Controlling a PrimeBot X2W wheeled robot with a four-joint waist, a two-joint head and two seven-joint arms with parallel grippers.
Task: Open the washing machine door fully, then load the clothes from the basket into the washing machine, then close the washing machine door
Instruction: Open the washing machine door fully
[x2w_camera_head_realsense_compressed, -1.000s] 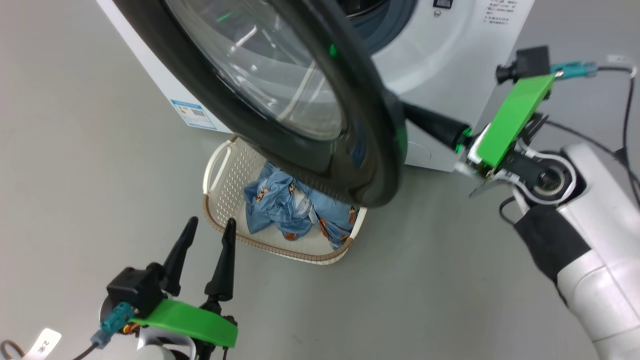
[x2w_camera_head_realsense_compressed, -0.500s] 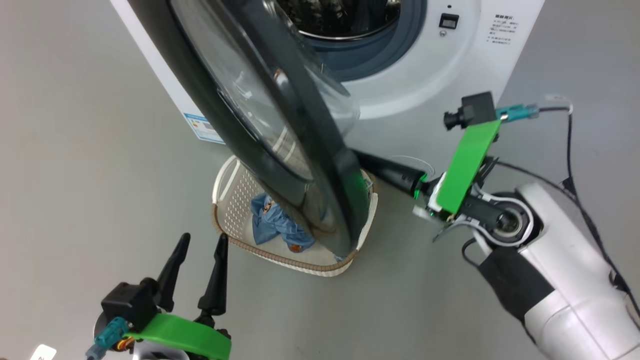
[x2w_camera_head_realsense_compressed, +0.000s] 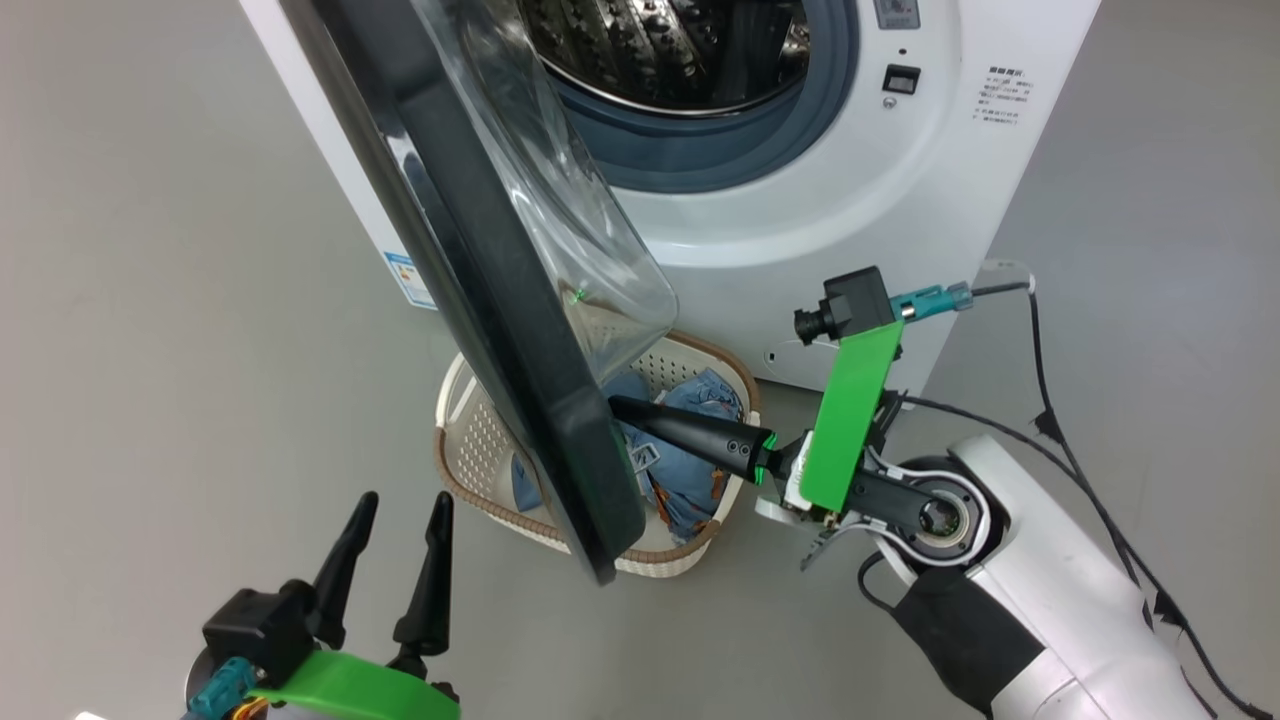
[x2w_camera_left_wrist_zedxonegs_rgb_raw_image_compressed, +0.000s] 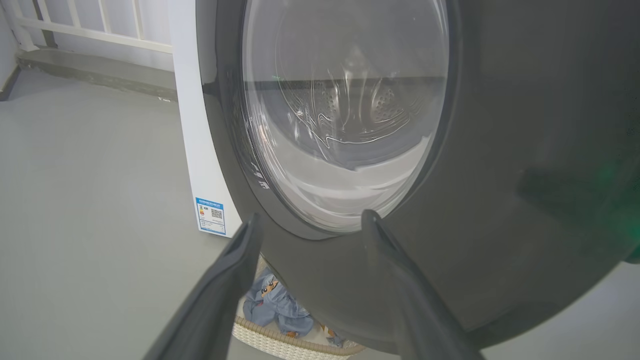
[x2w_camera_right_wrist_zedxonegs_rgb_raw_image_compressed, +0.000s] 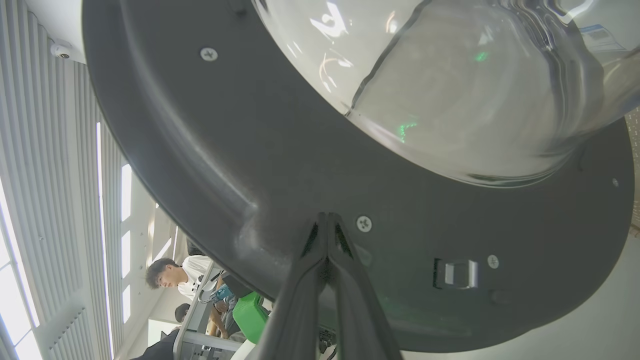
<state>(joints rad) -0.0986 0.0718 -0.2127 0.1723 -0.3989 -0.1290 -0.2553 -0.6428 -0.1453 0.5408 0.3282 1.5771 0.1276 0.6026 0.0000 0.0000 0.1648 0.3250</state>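
Door (x2w_camera_head_realsense_compressed: 490, 310) swung wider, R claw (x2w_camera_head_realsense_compressed: 620, 405) pushing.

- The washing machine door (x2w_camera_head_realsense_compressed: 480, 300), half swung out, hangs over the basket (x2w_camera_head_realsense_compressed: 480, 450) and screens its left half.
- My right gripper (x2w_camera_head_realsense_compressed: 613, 402), fingers pinched together against the door's inner face, bars the way to the clothes (x2w_camera_head_realsense_compressed: 700, 395).
- The drum mouth (x2w_camera_head_realsense_compressed: 660, 60) gapes right of the door.
- My left gripper (x2w_camera_head_realsense_compressed: 405, 497), jaws spread, stands over open floor (x2w_camera_head_realsense_compressed: 150, 350).

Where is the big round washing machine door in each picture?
Head view: the washing machine door slants edge-on from top left to bottom centre.
Left wrist view: its black front covers middle and right.
Right wrist view: its inner side spans top and middle.
Shared landmark: its bulging glass window.
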